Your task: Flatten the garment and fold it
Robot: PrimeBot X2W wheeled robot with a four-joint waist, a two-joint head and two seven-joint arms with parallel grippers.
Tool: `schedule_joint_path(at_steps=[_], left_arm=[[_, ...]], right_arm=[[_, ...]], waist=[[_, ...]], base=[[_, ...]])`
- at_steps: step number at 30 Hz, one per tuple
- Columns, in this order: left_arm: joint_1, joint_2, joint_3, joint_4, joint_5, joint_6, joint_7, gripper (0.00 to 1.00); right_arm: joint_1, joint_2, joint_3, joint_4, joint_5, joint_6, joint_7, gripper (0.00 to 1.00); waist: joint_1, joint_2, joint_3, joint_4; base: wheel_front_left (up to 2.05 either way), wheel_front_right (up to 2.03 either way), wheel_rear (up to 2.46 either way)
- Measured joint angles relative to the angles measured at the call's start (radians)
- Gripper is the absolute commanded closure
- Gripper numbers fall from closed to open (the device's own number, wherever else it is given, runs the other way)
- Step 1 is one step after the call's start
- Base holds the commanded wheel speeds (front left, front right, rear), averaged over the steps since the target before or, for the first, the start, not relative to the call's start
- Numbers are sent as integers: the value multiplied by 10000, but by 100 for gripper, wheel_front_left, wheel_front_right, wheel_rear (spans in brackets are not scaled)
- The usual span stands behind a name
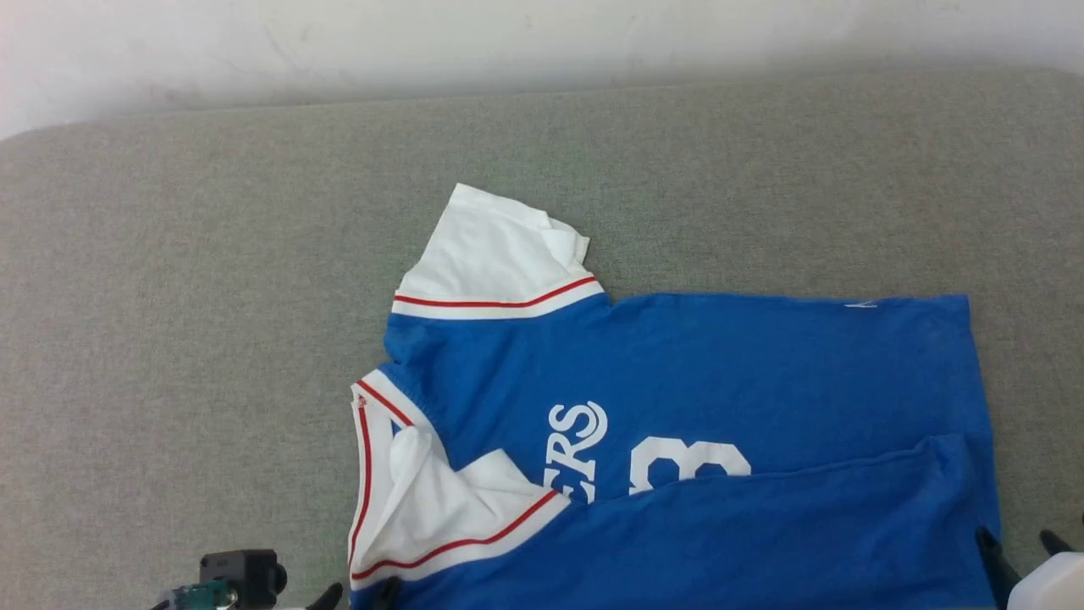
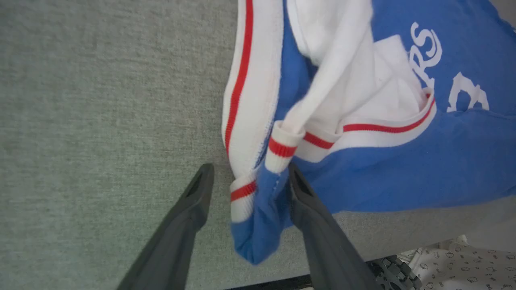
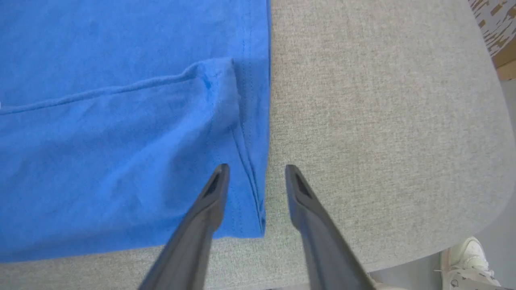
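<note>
The royal-blue garment (image 1: pixel 720 364) lies on the grey table (image 1: pixel 212 339), collar to the left and hem to the right. Its near half is folded over the front, hiding part of the white print. One white sleeve (image 1: pixel 495 254) sticks out at the far side. My left gripper (image 1: pixel 362 590) is open at the collar end; in the left wrist view a bunched blue fold with striped trim (image 2: pixel 258 209) sits between its fingers (image 2: pixel 249 169). My right gripper (image 1: pixel 1016 542) is open over the hem corner (image 3: pixel 246 193), one finger above the cloth and one above the table (image 3: pixel 256 169).
The table's rounded near-right corner (image 3: pixel 463 217) is close to my right gripper, with a person's pale shoe (image 3: pixel 467 257) on the floor beyond it. A patterned white cloth (image 2: pixel 463 262) shows below the table's near edge. A pale wall (image 1: pixel 542 42) runs behind the table.
</note>
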Motion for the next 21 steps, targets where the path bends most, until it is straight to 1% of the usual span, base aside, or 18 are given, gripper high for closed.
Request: schedule_joint_path(at_steps=[3,7,9,11,12,14,16,18,21], left_arm=[[-52,-96,142,-10,-48,-79,-236,0],[-57,-79,711,-447,-111,-77,-794,0],[-146,140,1041,-798,48,-42,-1097,0],[-489,435,1465,-1076,500,221,-1438,0],[-760,617,1674,-1195,828,395,-1615,0],[-1505,786,2077,-1452,1409,729,-2021,0],[-2394,1024,2194,-1601,2146,876,-2247,0],[-3396,1078,2226,-1672,2545,886,-2401,0],[-4937,1101,1987,-1419,3012,568,-2383,0]], right_arm=[[-112,12,13,2,21,0,-188,0],[-339,50,-25,-190,207,0,-522,0],[-519,12,-29,-430,242,-2,-874,0],[-837,40,-138,-708,307,0,-1386,0],[-1031,44,-180,-851,299,0,-1668,0],[-1428,79,-230,-1045,242,0,-2201,0],[-1831,140,-184,-1174,140,-2,-2646,0],[-2267,186,-35,-1189,65,-2,-3062,0],[-2822,244,268,-1172,-104,-2,-3419,0]], waist=[[0,0,-65,-5],[0,0,-83,-83],[-1,0,-39,-125],[0,0,55,-156],[0,0,119,-172],[0,0,273,-200],[0,0,472,-236],[1,0,711,-280],[2,0,1115,-351]], base=[[0,0,0],[0,0,0],[0,0,0],[0,0,0],[0,0,0],[0,0,0],[0,0,0],[0,0,0],[0,0,0]])
